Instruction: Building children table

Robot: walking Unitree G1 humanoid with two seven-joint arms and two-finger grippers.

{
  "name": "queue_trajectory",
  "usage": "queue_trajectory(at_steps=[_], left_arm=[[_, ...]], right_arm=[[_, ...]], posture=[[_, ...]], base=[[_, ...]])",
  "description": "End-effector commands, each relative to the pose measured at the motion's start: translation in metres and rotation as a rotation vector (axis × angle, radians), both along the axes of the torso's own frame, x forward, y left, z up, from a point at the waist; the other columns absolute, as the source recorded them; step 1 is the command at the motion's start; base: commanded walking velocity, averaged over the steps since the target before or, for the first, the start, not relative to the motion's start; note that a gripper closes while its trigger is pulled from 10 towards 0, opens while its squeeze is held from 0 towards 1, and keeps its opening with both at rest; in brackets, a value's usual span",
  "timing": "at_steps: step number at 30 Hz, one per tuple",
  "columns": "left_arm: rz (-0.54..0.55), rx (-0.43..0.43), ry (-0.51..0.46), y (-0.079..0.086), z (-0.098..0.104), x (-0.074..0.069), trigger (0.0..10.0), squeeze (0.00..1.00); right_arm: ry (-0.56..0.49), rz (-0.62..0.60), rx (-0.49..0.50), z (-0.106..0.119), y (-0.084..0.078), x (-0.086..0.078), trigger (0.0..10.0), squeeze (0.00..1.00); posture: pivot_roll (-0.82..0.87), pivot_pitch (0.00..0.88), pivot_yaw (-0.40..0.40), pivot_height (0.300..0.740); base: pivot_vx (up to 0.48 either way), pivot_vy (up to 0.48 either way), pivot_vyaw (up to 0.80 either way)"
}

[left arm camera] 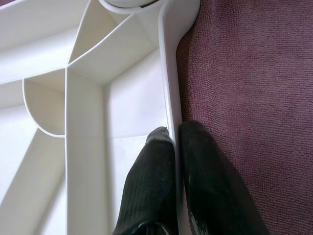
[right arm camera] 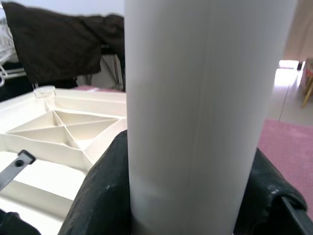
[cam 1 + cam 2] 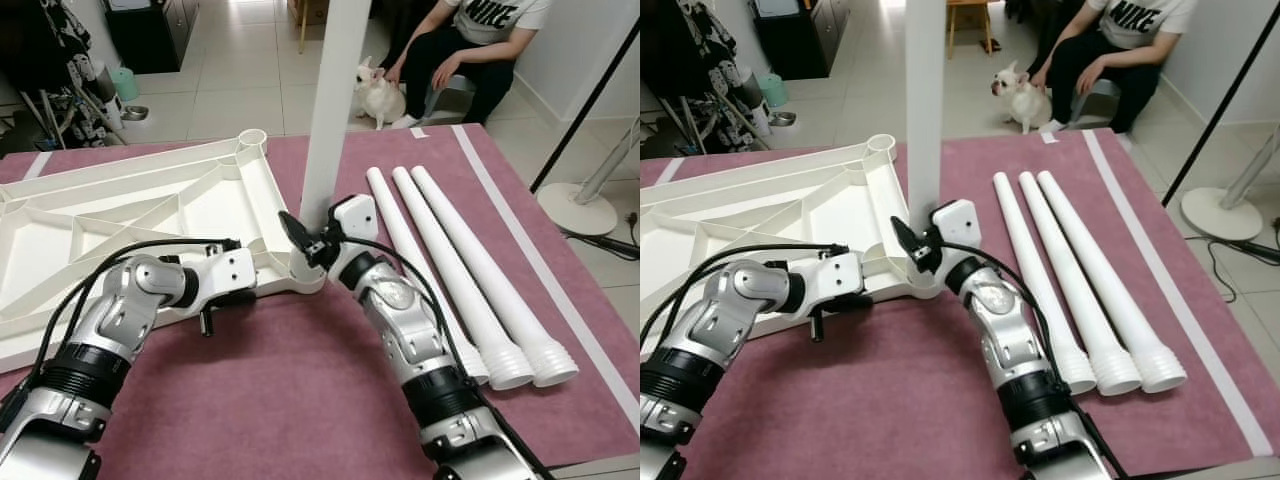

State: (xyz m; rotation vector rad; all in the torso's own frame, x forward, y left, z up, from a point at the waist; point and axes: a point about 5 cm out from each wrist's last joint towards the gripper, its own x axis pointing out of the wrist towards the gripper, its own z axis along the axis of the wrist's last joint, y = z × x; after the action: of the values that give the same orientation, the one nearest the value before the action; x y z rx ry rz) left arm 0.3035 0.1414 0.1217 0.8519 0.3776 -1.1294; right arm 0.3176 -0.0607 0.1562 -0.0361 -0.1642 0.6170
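With my left hand pinching the near rim of the upturned white plastic tabletop on the maroon cloth, my right hand clamps the upright white leg tube, which I'd keep vertical while twisting it into the corner socket.

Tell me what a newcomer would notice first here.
The upright white leg standing in the near corner socket of the overturned tabletop, held by the right end effector. The left end effector pinches the tabletop's rim. Three spare legs lie on the purple cloth; a person and small dog sit beyond.
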Motion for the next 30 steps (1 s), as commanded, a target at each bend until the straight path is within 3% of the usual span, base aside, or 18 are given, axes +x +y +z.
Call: queue_trajectory(at_steps=[1,8,13,14,17,30], left_arm=[[0.074,-0.006,-0.104,-0.002,-0.004,0.003,10.0,0.0],[0.078,-0.007,-0.104,-0.002,-0.004,0.003,10.0,0.0],[0.085,-0.006,-0.103,-0.001,-0.004,0.003,10.0,0.0],[0.087,-0.006,-0.102,-0.001,-0.004,0.003,10.0,0.0],[0.087,-0.006,-0.102,-0.001,-0.004,0.003,10.0,0.0],[0.078,-0.005,-0.1,-0.002,-0.004,0.005,10.0,0.0]], right_arm=[[0.106,-0.046,-0.047,-0.022,-0.008,0.002,10.0,0.0],[0.063,-0.027,-0.076,-0.017,-0.006,0.004,10.0,0.0],[0.04,0.015,-0.119,-0.026,-0.003,-0.008,10.0,0.0],[0.034,0.029,-0.126,-0.034,-0.003,-0.017,10.0,0.0],[0.034,0.029,-0.126,-0.034,-0.003,-0.017,10.0,0.0],[0.102,-0.08,-0.033,-0.045,-0.021,-0.016,10.0,0.0]], posture=[[0.07,0.0,0.088,0.74],[0.08,0.0,0.085,0.74],[0.08,0.0,0.083,0.74],[0.08,0.0,0.085,0.74],[0.08,0.0,0.085,0.74],[0.07,0.0,0.105,0.74]], base=[[0.0,0.0,0.0],[0.0,0.0,0.0],[0.0,0.0,0.0],[0.0,0.0,0.0],[0.0,0.0,0.0],[0.0,0.0,0.0]])
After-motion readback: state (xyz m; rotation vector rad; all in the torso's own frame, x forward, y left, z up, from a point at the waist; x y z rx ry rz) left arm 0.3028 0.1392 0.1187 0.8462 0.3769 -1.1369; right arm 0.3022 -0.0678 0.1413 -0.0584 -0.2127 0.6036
